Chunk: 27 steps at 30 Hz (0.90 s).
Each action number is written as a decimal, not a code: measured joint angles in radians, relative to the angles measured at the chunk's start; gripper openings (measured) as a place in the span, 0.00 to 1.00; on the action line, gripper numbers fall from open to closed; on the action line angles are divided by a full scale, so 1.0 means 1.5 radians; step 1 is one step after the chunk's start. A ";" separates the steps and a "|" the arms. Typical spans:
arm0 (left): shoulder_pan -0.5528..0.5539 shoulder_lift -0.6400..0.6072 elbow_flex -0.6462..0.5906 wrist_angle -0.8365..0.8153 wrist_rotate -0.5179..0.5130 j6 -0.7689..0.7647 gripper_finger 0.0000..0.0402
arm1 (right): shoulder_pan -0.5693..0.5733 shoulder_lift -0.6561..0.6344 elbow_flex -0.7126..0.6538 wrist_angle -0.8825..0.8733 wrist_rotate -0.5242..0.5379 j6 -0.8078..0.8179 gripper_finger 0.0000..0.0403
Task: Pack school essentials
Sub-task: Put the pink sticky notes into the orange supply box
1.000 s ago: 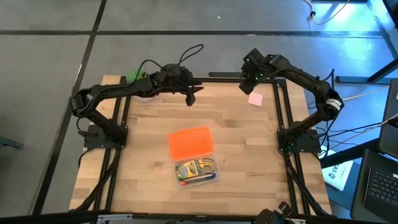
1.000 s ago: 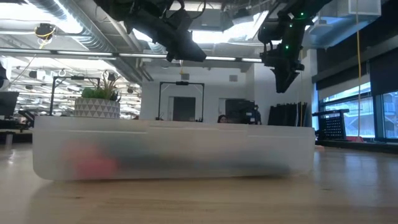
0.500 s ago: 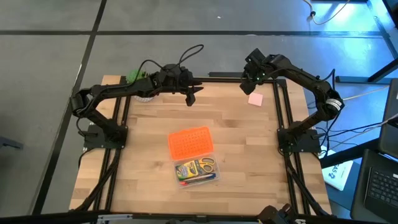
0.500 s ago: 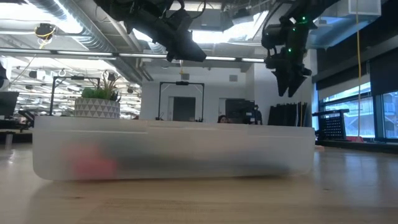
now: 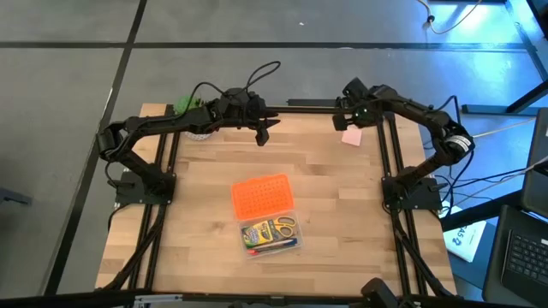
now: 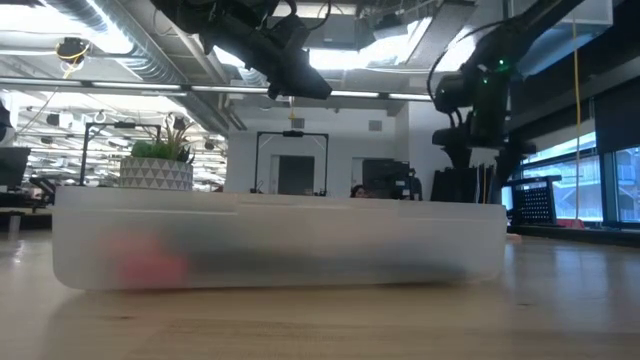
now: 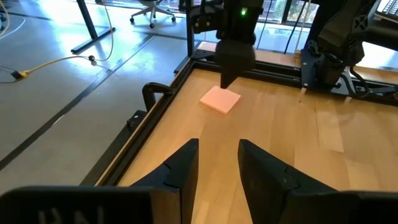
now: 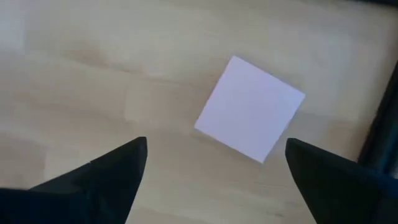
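The pink note pad [image 5: 351, 135] lies flat on the table near its far right corner; it also shows in the right wrist view [image 8: 249, 109] and the left wrist view [image 7: 221, 99]. My right gripper [image 8: 217, 180] hangs above it, pointing down, open wide, touching nothing. My left gripper [image 7: 217, 165] hovers over the table's far middle [image 5: 264, 135], its fingers slightly apart with nothing between them. The clear case [image 5: 270, 233] near the front holds the crayon box [image 5: 255, 232], scissors [image 5: 283, 227] and pencils [image 5: 272, 245].
The orange perforated lid [image 5: 261, 195] lies against the case's far side. A green potted plant [image 5: 187, 107] stands at the far left corner. Black frame rails [image 5: 385, 145] run along the table's left, right and far edges. Bare wood lies between the pad and the case.
My right gripper has opened wide, tipped to point down, and come down toward the pink note pad. The pad has stayed where it was.
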 joint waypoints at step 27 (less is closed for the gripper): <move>0.000 0.000 0.000 0.000 0.000 0.000 0.26 | -0.041 0.001 -0.184 0.237 0.066 0.240 0.94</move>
